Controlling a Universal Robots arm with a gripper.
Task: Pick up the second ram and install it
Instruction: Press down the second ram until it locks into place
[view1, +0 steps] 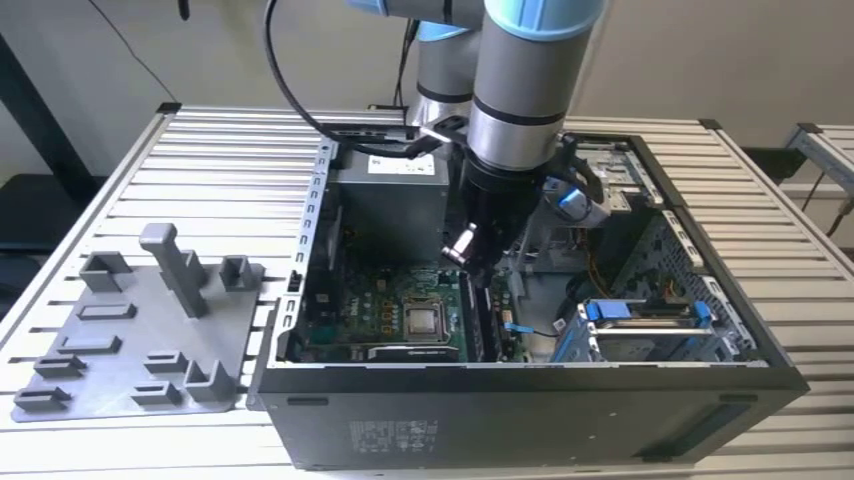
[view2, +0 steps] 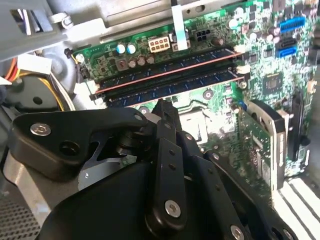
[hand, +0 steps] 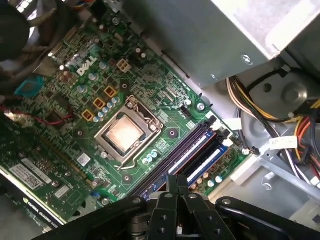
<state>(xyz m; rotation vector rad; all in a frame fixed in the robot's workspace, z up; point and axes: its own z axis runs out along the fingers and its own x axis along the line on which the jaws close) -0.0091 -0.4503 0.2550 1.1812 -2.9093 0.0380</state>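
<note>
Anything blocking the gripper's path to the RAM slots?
Nothing visible. In both wrist views the gripper is close by the memory slots, with no part crossing between them. The cable bundle lies off to the side, by the case wall.

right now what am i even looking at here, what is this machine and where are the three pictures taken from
It is a grey and blue robot arm reaching down into an open black computer case that lies on a slatted metal table. The exterior view comes from a camera off the arm. Both wrist views come from cameras riding on it, looking past its black gripper at the green circuit board. The gripper hangs close above the long dark memory slots, where a thin pinkish-edged memory card stands edge-on. I cannot tell whether it holds anything. A grey plastic parts tray lies beside the case.
</note>
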